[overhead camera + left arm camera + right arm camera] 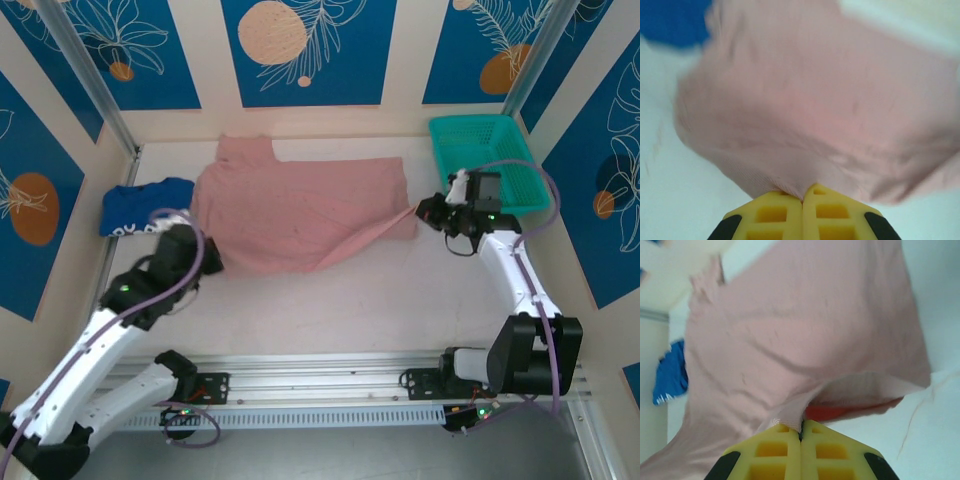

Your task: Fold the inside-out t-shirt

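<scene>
Dusty-pink inside-out t-shirt (300,215) spread on worktop (400,310); left jaws pinch its near-left edge, right jaws pinch right corner, pulled taut; blue garment (145,208) beside its left side.

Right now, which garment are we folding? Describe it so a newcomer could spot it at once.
On the white table, look between the green basket at the right and the blue garment at the left. The t-shirt lies spread there, its edges pinched by the left end effector and the right end effector. It is dusty pink and much larger than the folded blue one.
</scene>
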Tool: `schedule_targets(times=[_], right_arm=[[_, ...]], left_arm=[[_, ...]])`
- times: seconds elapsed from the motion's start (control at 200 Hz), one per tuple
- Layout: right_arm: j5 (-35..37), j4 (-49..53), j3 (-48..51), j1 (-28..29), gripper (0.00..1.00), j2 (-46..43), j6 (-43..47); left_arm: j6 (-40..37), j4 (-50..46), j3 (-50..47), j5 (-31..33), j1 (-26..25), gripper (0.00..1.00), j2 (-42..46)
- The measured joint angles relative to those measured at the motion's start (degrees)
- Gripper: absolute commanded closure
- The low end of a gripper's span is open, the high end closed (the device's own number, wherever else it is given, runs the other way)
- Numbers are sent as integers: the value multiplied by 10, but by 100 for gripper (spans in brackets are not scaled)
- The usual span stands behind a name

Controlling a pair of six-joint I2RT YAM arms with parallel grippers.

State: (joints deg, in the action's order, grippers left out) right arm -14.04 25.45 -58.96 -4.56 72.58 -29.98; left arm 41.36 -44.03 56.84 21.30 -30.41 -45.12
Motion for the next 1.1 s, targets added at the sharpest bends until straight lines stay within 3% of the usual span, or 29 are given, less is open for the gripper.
schedule_targets(times=[0.155,0.38,0.705,0.895,1.1], right_arm=[[17,12,-93,-24,100,-29,0],[26,47,-201,-26,100,-112,2],[47,152,-451,-26,100,-191,28],[63,179,-548,-26,100,-211,42],[73,167,-508,-26,100,-179,54]], left_arm=[[-101,11,173,53,63,100,-11],[-205,-1,412,75,69,100,-72],[-313,-64,720,37,70,100,-159],[-365,-79,808,50,70,100,-203],[-389,-84,842,60,95,100,-337]])
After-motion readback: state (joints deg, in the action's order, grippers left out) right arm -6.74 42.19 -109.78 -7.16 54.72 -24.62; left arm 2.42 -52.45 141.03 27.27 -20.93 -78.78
